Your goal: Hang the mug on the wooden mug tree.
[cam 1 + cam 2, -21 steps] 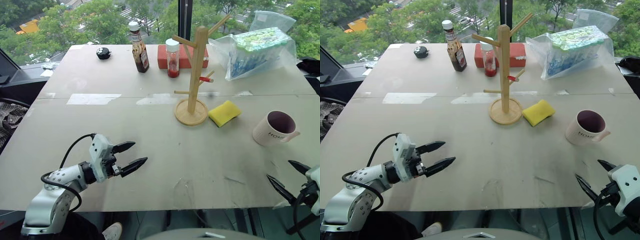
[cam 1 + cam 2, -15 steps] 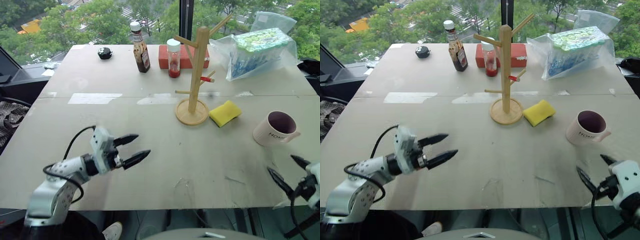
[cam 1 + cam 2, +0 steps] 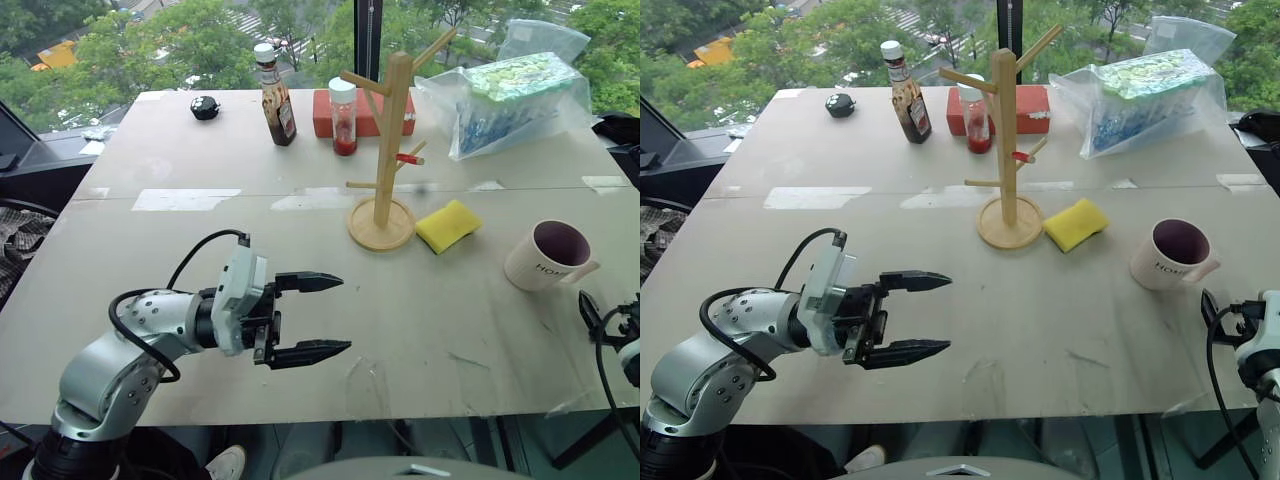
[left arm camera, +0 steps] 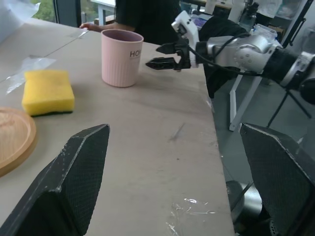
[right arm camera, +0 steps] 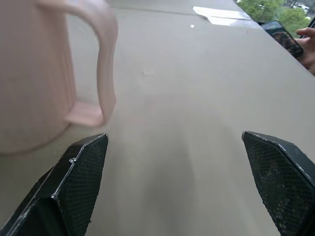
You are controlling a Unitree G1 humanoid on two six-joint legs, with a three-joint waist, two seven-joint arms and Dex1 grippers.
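Note:
The cream mug [image 3: 548, 256] stands upright at the table's right side, its handle [image 5: 101, 64] turned toward my right gripper [image 5: 172, 137]. That gripper is open and empty, just short of the handle at the table's near right edge; the left wrist view shows it [image 4: 151, 56] beside the mug [image 4: 121, 56]. The wooden mug tree [image 3: 390, 140] stands past the table's middle, with a small red item on one of its right pegs. My left gripper [image 3: 343, 314] hovers open over the near left of the table, pointing right, with its fingers side by side.
A yellow sponge [image 3: 448, 225] lies between tree and mug. At the back stand a sauce bottle [image 3: 275, 95], a spice jar [image 3: 344, 117], a red box [image 3: 372, 112] and a plastic bag [image 3: 510, 100]. A person's hand [image 5: 307, 46] holds a phone by the right edge.
My left gripper has swung right toward the table's middle, its fingers side by side. My right gripper has moved forward toward the mug.

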